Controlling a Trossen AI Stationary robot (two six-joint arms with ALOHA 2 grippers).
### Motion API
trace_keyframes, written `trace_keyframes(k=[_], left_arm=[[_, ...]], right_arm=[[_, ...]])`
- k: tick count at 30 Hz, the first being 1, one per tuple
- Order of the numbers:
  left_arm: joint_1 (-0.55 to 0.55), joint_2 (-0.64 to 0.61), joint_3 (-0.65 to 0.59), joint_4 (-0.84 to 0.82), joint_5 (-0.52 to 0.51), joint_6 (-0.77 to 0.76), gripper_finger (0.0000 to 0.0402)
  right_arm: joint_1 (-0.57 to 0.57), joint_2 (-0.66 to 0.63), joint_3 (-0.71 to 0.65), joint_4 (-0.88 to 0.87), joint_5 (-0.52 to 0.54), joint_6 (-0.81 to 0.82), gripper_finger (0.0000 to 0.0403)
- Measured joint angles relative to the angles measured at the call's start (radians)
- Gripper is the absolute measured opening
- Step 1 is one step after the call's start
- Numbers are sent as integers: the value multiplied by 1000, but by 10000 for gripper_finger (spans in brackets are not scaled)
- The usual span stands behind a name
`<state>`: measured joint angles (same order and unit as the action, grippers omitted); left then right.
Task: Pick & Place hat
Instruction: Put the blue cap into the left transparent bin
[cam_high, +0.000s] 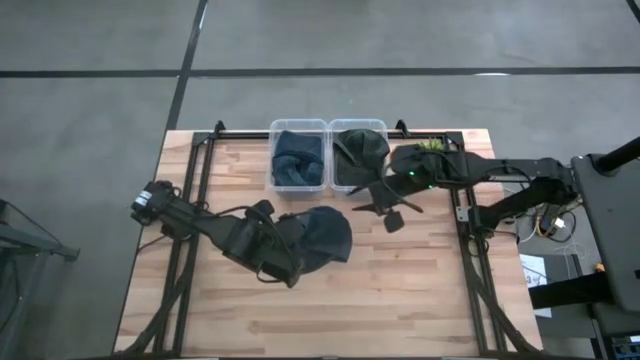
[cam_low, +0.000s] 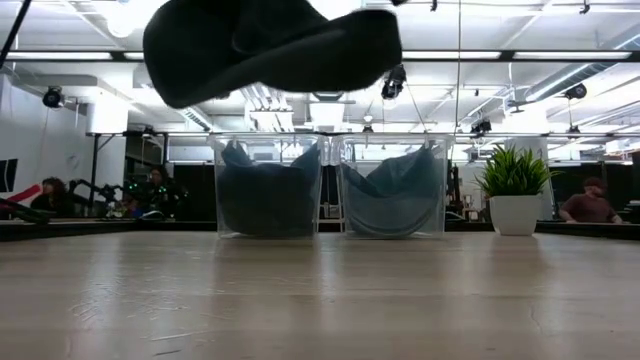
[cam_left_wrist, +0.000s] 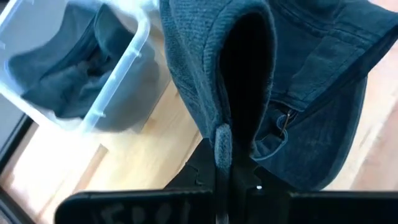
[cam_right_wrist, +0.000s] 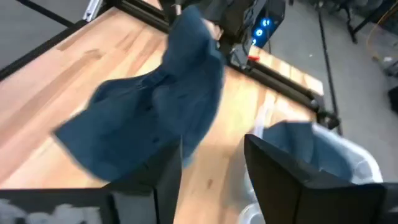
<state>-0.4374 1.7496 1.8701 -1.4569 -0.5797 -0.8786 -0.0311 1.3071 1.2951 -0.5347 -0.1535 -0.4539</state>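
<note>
While the left gripper (cam_high: 287, 262) holds its fingers pinched tight on a fold of the dark blue hat (cam_high: 322, 238), the hat hangs clear above the wooden desk (cam_high: 400, 290), just in front of two clear bins (cam_high: 300, 155) (both already holding dark fabric). Over by the right-hand bin, the right gripper (cam_high: 385, 208) hovers with fingers partly open and empty.

surface: wooden table (cam_high: 400, 290) | on it: two clear bins (cam_high: 299, 155), side by side

Matt blue cloth hat (cam_high: 322, 238), clear glossy plastic bins (cam_high: 299, 155), smooth wood table (cam_high: 400, 290)
</note>
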Motion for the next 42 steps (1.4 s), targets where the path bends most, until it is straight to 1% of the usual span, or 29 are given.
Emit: trace_keyframes(k=[6,10,14,16,18,20,25,31,42], left_arm=[[-11,0,76,-33,23,110,5],[-13,0,119,-55,20,157,5],[-11,0,124,-59,19,198,5],[-11,0,123,-69,18,208,5],[-9,0,123,-79,19,216,5],[-7,0,123,-88,19,216,5],[-1,0,122,-73,15,215,5],[6,0,122,2,12,245,5],[40,0,122,25,2,280,5]], right_arm=[[-10,119,132,-10,-6,-32,190],[-9,186,204,-9,-73,-31,196],[-7,243,263,-9,-98,-24,196],[-7,265,288,-10,-133,-18,196],[-7,280,302,-10,-170,-8,197],[-4,282,308,-9,-184,-1,196],[-5,291,307,-9,-187,6,196],[-3,301,307,19,-188,2,196],[8,333,319,23,-192,-2,196]])
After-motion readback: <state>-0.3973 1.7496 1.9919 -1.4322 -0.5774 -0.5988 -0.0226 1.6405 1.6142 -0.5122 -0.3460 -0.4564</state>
